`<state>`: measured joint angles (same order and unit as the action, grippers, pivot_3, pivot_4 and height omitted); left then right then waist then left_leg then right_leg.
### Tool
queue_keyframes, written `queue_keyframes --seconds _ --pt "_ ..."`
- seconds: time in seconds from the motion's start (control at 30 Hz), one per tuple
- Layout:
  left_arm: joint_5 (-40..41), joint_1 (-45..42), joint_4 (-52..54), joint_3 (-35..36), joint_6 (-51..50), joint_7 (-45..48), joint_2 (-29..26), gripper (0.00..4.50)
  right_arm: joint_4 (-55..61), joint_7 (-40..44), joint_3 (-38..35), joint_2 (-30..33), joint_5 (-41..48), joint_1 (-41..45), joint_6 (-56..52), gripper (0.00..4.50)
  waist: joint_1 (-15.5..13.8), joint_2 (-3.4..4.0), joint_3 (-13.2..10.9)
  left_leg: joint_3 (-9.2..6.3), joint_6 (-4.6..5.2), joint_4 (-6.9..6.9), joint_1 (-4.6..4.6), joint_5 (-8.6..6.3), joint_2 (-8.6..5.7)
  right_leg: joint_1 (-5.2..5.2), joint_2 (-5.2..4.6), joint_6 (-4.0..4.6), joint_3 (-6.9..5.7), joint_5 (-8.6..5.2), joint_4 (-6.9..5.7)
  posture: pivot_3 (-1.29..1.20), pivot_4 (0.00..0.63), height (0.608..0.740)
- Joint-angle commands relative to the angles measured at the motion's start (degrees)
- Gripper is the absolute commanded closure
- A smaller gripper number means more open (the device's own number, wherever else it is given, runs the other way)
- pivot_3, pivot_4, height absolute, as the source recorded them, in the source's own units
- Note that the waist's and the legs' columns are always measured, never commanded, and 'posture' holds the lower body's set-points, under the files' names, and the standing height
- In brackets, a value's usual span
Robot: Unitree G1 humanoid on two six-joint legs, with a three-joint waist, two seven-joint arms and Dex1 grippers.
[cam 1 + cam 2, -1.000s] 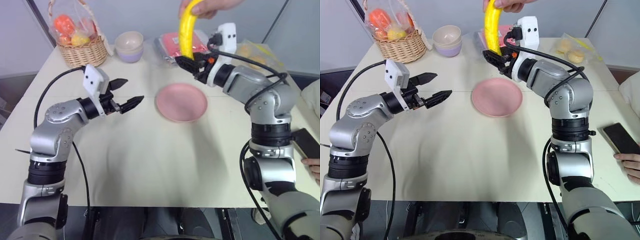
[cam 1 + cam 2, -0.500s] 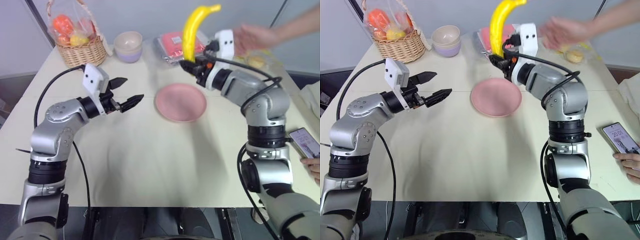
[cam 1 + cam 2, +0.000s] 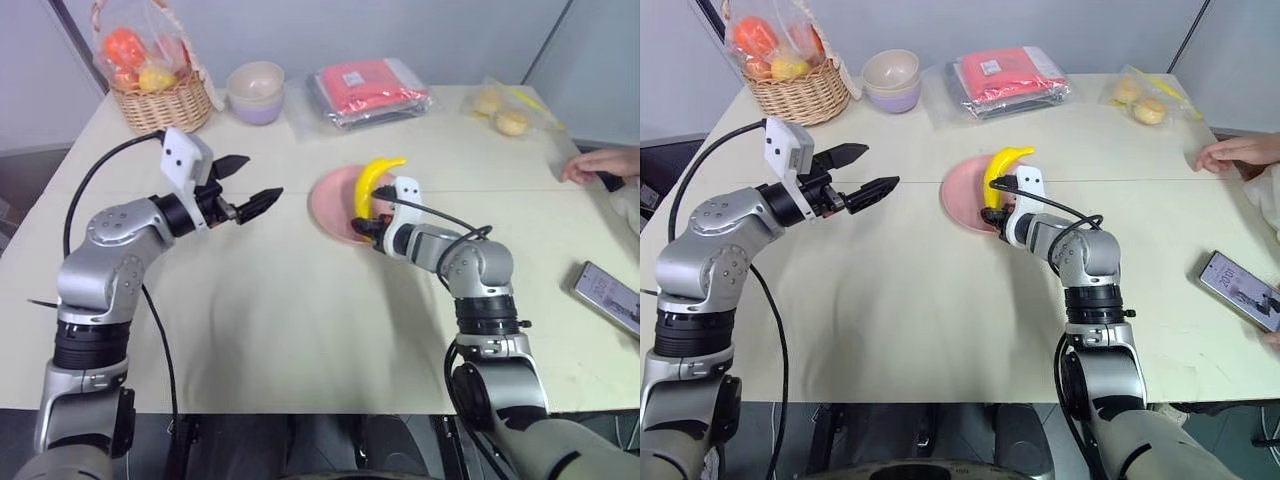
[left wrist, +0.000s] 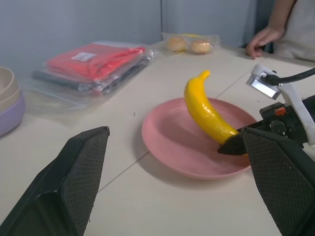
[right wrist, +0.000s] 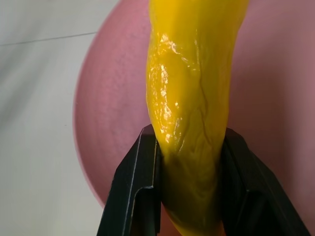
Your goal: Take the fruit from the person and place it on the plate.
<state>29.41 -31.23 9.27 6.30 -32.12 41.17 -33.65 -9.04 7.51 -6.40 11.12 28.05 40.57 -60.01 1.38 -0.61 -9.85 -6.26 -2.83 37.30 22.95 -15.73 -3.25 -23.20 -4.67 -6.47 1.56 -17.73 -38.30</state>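
On the far left of the table (image 3: 300, 330), a wicker basket (image 3: 165, 105) of small round fruits is seen, with a pale bowl (image 3: 257, 92) just beside it. Nearer, the left gripper (image 3: 252, 185) is held up above the table, pointed level toward the middle, and its two black fingers are spread wide apart with nothing between them. In the middle, the pink plate (image 3: 958, 195) is found, and the yellow banana (image 3: 997, 175) is held over it, its lower end low over the plate and its tip sticking up. The banana is pinched near its lower end by the right gripper (image 3: 992, 214), whose fingers (image 5: 135, 196) are pressed tight on both sides of it. The right arm is bent low, with its gripper tipped down toward the plate. If the banana is let go while it is this upright, it could tip over and roll off the shallow rim. If it is squeezed too hard, the soft skin could be bruised. Far to the right, the person's hand (image 3: 1230, 153) is rested on the table, well apart from the plate
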Motion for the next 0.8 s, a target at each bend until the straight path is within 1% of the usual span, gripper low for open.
queue_keyframes --seconds 0.03,0.07,0.2,0.23,0.37,0.5,0.67,0.8 --pt "0.6 0.0 2.1 1.5 0.4 0.0 -0.5 0.0 1.7 -0.1 0.3 0.0 -1.3 -0.7 -0.3 2.59 0.1 0.0 0.0 0.0 0.0 0.0 0.0 0.0 0.0 0.0 0.0 0.0 0.0 0.0 0.0 0.0 0.15 0.74" --pt "0.6 0.1 2.1 1.5 0.5 -0.1 -0.4 0.0 1.8 -0.2 0.0 0.0 -1.3 -0.5 -0.4 2.26 0.1 0.0 0.0 0.0 0.0 0.0 0.0 0.0 0.0 0.01 0.0 0.0 0.0 0.0 0.0 0.0 0.15 0.74" --pt "0.5 0.1 2.0 1.2 0.7 0.0 -0.2 0.0 2.9 0.1 -0.2 0.8 -1.5 0.6 -0.3 0.25 0.0 0.0 0.0 0.0 0.0 0.01 0.0 0.0 -0.01 0.03 -0.01 0.0 0.0 0.0 0.0 0.0 0.15 0.74" --pt "0.5 0.0 1.9 1.2 0.7 0.0 -0.1 0.0 3.6 0.6 -0.2 1.3 -1.4 1.1 -0.5 0.11 0.0 0.0 0.0 0.0 0.0 0.02 0.0 0.0 -0.01 0.03 -0.01 0.0 0.0 0.0 0.0 0.0 0.15 0.74" --pt "0.5 0.0 1.9 1.0 0.8 0.1 0.0 0.0 8.3 2.9 -0.3 4.6 -0.9 2.9 -1.0 0.11 -0.2 0.01 0.0 0.0 0.0 0.03 0.08 0.0 -0.02 -0.04 -0.01 0.0 0.0 0.0 0.01 0.0 0.15 0.74" --pt "0.7 0.4 2.4 1.1 0.4 0.3 -0.3 0.0 17.6 8.5 -1.6 13.3 1.2 3.6 -2.1 0.11 -0.1 0.02 0.0 -0.01 0.0 0.07 0.31 0.0 -0.02 -0.28 -0.01 0.0 -0.01 0.0 -0.03 0.0 0.15 0.74" --pt "1.7 2.2 4.9 1.4 -1.2 2.3 -2.5 0.0 30.2 18.3 -7.5 27.2 5.6 -1.1 -1.0 0.11 -0.4 0.0 0.0 -0.04 0.02 0.08 0.38 -0.01 -0.01 -0.26 -0.01 0.0 -0.06 0.0 0.07 0.0 0.15 0.74" --pt "3.6 3.0 7.1 2.1 -3.2 3.3 -4.0 0.0 36.5 24.2 -13.1 34.1 9.2 -7.4 -0.1 0.11 -0.5 0.0 0.0 -0.05 0.27 0.12 0.35 -0.15 -0.01 -0.17 -0.02 0.0 -0.08 0.0 0.08 0.0 0.15 0.74"
